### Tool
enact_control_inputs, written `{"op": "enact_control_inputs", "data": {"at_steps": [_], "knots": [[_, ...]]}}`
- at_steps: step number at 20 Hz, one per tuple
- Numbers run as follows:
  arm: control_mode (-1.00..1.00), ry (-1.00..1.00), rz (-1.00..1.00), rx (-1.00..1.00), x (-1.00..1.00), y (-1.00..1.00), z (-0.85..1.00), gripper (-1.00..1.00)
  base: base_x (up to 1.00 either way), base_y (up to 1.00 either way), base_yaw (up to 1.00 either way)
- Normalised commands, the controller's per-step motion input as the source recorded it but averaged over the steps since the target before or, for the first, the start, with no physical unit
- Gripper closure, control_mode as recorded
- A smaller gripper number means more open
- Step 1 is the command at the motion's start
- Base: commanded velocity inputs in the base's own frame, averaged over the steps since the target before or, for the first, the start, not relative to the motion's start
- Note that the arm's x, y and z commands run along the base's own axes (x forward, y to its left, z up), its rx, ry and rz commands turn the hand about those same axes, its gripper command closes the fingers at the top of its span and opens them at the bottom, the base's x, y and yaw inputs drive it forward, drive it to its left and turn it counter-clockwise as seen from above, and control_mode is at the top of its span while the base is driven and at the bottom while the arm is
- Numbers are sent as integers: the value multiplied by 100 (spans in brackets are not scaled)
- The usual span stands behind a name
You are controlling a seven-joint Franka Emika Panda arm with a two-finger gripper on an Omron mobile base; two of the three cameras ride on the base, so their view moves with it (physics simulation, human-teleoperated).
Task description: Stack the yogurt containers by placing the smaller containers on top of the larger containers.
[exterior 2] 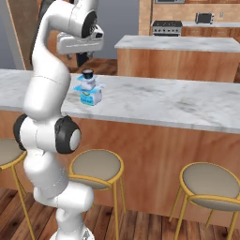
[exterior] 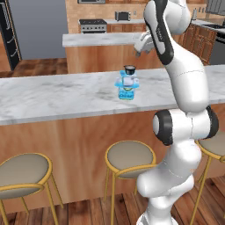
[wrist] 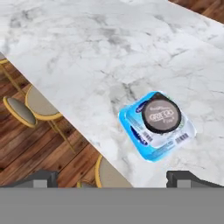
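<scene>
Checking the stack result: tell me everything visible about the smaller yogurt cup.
The smaller yogurt cup is pale blue and white, plastic-looking, with a flanged rim, a separate small dark cup with a lettered lid on top and a barcode on one flange. It stands upright on top of the larger cup, touching it and the small dark cup above, on the marble counter near the stool-side edge. The gripper hangs above it, open, apart from it.

Smaller cup sits stacked on the larger cup (on marble counter), fingers above.
</scene>
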Motion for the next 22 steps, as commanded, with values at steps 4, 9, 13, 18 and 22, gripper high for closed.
{"op": "enact_control_inputs", "data": {"at_steps": [4, 9, 13, 18, 22], "knots": [[-100, -13, 0, 9, -100, -35, 0, -100, 0, 0, 0], [-100, -19, 0, 14, -100, -39, 0, -100, 0, 0, 0], [-100, -25, 0, 15, -90, -40, 6, -100, 0, 0, 0], [-100, -26, 0, 14, -75, -44, 23, -100, 0, 0, 0], [-100, -21, 0, 10, -72, -44, 25, -100, 0, 0, 0]]}}
